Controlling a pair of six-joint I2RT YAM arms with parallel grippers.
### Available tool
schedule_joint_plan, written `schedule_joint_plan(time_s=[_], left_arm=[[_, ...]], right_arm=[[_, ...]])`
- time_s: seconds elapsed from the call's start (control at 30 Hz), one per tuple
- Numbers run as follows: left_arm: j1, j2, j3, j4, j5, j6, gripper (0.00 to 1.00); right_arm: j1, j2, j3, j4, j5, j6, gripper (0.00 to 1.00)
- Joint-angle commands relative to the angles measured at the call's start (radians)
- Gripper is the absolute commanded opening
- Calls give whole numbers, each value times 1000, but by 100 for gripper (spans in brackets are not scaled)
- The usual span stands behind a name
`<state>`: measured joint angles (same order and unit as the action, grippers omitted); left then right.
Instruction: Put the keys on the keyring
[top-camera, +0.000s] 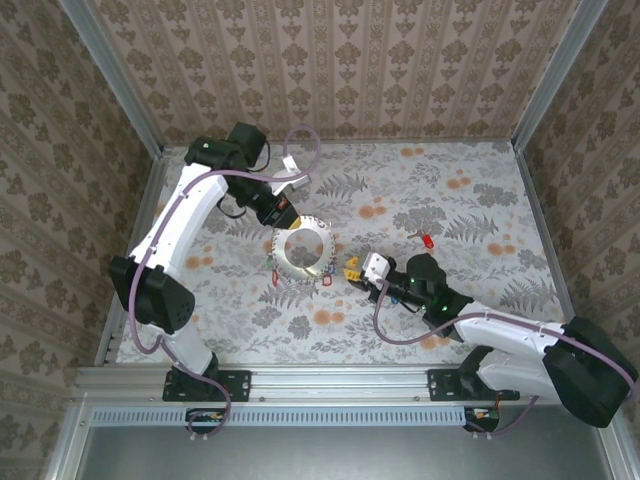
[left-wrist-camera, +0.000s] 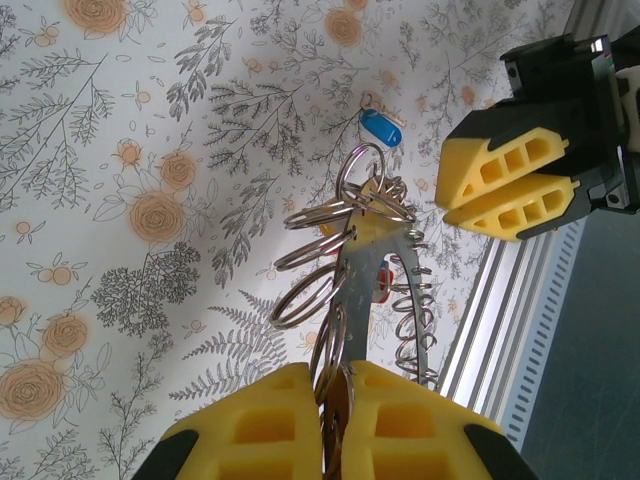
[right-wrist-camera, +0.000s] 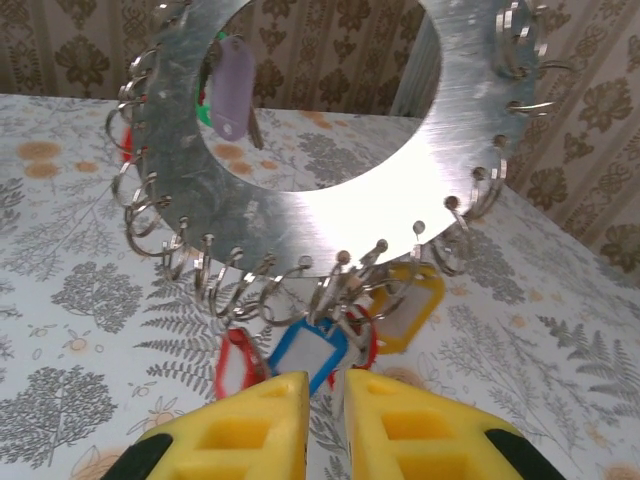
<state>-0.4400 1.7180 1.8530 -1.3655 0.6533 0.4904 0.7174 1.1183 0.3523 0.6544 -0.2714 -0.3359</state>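
At table centre, left claw (left-wrist-camera: 335, 385) clamping keyring (right-wrist-camera: 340, 215) edge, right claw (right-wrist-camera: 325, 385) narrow, red key (top-camera: 427, 241) barely discernible.

Bright, even overhead light, soft faint shadows on floral table (top-camera: 480, 190), white glare across brushed metal of keyring (right-wrist-camera: 380, 215), wrist views wide-angled, near foreground blurred, overhead view sharp, slightly bowed edges.

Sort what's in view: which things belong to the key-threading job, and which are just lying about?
Job: keyring, clamped by left gripper; right gripper near its tags; loose red-tagged key.
Not the job: floral table cover, aluminium rail, wallpapered walls.
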Motion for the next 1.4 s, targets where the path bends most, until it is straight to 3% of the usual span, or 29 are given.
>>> schedule_joint_plan(time_s=[0.0, 0.67, 1.07, 1.37], left_arm=[[-6, -10, 22, -11, 26, -6, 0], [-5, -55, -12, 41, 44, -11, 0], [-1, -102, -53, 104, 36, -26, 0], [-1, -109, -60, 109, 40, -33, 0]], right_arm=[[18, 18, 34, 45, -41, 15, 18], [73, 133, 77, 93, 38, -40, 17], [119, 25, 37, 1, 83, -25, 17], [157, 71, 40, 64, 157, -29, 20]])
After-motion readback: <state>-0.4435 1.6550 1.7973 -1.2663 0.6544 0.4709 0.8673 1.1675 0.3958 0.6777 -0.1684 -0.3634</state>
